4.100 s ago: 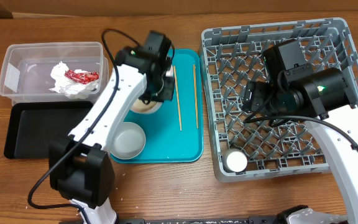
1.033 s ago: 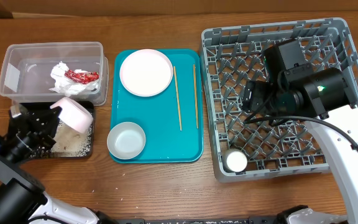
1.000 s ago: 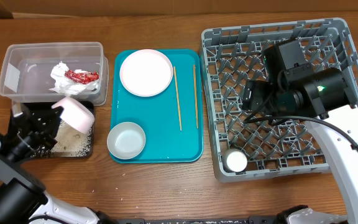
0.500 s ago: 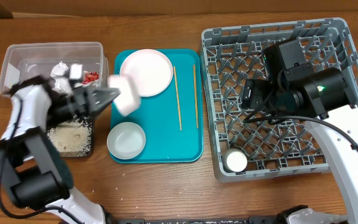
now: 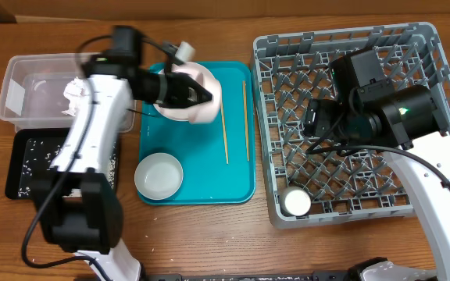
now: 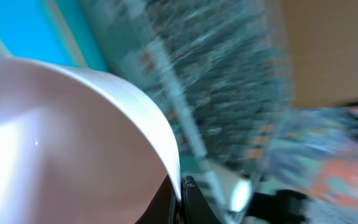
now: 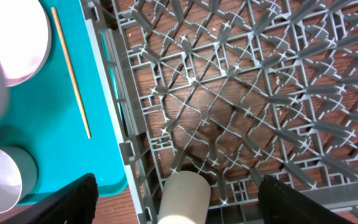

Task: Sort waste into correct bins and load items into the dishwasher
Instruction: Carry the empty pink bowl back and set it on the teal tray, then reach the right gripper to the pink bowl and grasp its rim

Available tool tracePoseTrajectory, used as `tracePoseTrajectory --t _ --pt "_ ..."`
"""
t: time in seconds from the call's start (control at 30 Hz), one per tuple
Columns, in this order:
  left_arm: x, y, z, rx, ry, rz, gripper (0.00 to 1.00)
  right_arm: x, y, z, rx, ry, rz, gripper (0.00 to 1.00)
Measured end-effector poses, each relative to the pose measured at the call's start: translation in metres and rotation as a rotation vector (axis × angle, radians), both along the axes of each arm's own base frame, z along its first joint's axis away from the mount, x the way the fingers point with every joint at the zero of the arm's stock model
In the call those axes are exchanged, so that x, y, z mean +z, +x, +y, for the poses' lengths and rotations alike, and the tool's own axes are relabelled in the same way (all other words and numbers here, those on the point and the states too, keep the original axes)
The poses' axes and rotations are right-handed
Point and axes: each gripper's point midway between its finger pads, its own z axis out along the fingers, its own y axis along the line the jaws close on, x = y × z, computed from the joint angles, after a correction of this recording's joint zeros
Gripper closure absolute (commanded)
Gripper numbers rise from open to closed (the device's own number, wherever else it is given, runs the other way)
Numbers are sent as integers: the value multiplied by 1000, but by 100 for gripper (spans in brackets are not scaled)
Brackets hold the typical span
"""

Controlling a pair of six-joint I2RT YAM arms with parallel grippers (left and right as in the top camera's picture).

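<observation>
Two chopsticks (image 5: 223,129); one each of bowl (image 5: 159,175), cup (image 5: 296,203), plate (image 7: 23,37), small dish (image 6: 73,143), rack (image 5: 420,47), clear tub (image 5: 30,86), black tray (image 5: 22,168), teal tray (image 5: 209,179).

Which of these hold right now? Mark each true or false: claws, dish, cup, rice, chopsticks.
1. The left claw holds the dish over the teal tray. True.
2. The cup stands on the teal tray. False: it is in the rack, at the near left corner.
3. Rice lies in the black tray. True.
4. Both chopsticks are in the rack. False: both lie on the teal tray.
5. The right claw grips the cup. False: it is open and empty above the rack.
</observation>
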Motion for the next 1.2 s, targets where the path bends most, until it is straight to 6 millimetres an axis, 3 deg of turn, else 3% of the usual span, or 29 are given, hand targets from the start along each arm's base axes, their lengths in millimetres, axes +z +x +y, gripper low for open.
tracePoseTrajectory --t 0.13,0.3,0.43,0.7,1.1,1.2 --pt "-43 -20 -11 53 356 78 96 0 0 0 0 0 0 16" --pt "-59 -34 -26 49 576 28 96 0 0 0 1 0 1 16" --pt "-71 -41 -24 58 687 8 96 0 0 0 1 0 1 16" --pt "-87 -45 -7 90 780 26 89 0 0 0 0 1 -2 16" --pt "-87 -40 -6 105 786 10 95 1 2 1 1 4 -7 16" --pt "-86 -40 5 125 793 42 96 5 10 11 16 52 -43 17"
